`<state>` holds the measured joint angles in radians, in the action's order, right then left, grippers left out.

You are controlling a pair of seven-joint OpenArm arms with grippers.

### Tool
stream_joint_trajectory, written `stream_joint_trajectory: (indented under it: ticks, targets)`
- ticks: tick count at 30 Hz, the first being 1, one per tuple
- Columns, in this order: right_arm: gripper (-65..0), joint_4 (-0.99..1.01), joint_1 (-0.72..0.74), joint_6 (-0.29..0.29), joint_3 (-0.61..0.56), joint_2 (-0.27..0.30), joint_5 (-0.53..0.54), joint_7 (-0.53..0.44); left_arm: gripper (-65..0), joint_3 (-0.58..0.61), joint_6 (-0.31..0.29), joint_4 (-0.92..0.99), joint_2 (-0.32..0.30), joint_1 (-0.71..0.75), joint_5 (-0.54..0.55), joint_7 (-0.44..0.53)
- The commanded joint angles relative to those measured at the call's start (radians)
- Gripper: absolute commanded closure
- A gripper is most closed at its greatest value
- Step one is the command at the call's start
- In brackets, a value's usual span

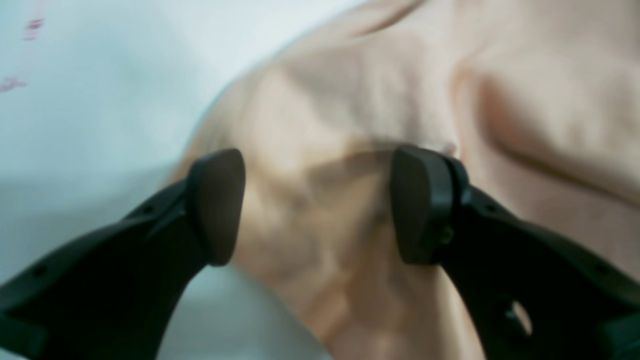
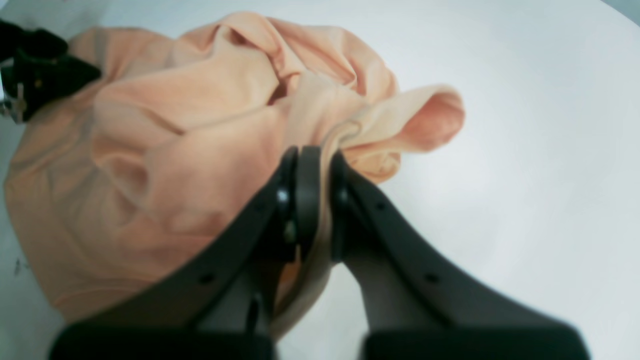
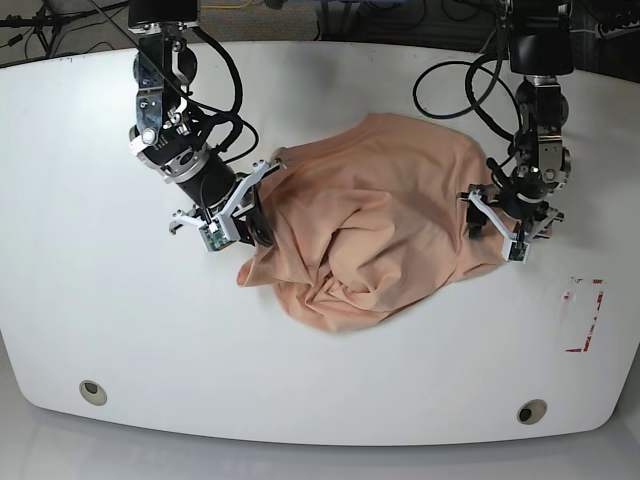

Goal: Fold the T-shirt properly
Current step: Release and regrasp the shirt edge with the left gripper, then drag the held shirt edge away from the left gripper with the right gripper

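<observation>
The peach T-shirt (image 3: 370, 220) lies crumpled in a heap on the white table (image 3: 90, 300). My right gripper (image 3: 262, 205), on the left of the base view, is shut on a fold at the shirt's left edge. The right wrist view shows that fold pinched between the two black fingers of that gripper (image 2: 322, 160), with the bunched T-shirt (image 2: 150, 150) spreading beyond. My left gripper (image 3: 497, 225) sits at the shirt's right edge. In the left wrist view this gripper (image 1: 320, 205) is open, its fingers wide apart over wrinkled T-shirt cloth (image 1: 350, 100).
Red marks (image 3: 583, 315) are drawn on the table right of the shirt. Two round holes (image 3: 92, 391) (image 3: 531, 411) sit near the front edge. Black cables (image 3: 450, 90) loop at the back by the arm bases.
</observation>
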<state>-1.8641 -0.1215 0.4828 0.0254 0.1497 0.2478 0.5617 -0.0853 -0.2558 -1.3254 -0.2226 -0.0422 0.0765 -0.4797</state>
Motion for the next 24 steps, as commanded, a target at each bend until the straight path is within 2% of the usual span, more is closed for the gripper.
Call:
stream_joint_trajectory:
  ticks: [1, 4, 6, 10, 24]
  targets:
    - [-0.4, -0.016, 0.012, 0.000, 0.004, 0.004, 0.014, -0.026, -41.4, -0.008, -0.007, -0.020, -0.009, 0.002, -0.023, -0.047]
    - [-0.3, -0.016, 0.011, 0.000, 0.003, 0.004, 0.015, -0.025, -37.4, -0.016, -0.008, -0.020, -0.010, 0.013, -0.020, -0.048]
    - [-0.1, -0.025, 0.010, 0.000, 0.001, 0.003, 0.014, -0.025, -27.4, -0.014, -0.012, -0.045, -0.013, 0.038, -0.004, -0.071]
    - [0.0, -0.025, 0.010, -0.001, 0.000, 0.002, 0.015, -0.025, -19.6, -0.016, -0.017, -0.035, -0.017, 0.045, -0.003, -0.070]
    - [-0.1, -0.027, 0.016, 0.000, 0.004, 0.015, 0.012, -0.026, -9.9, -0.032, -0.018, -0.015, -0.033, 0.048, 0.007, -0.061]
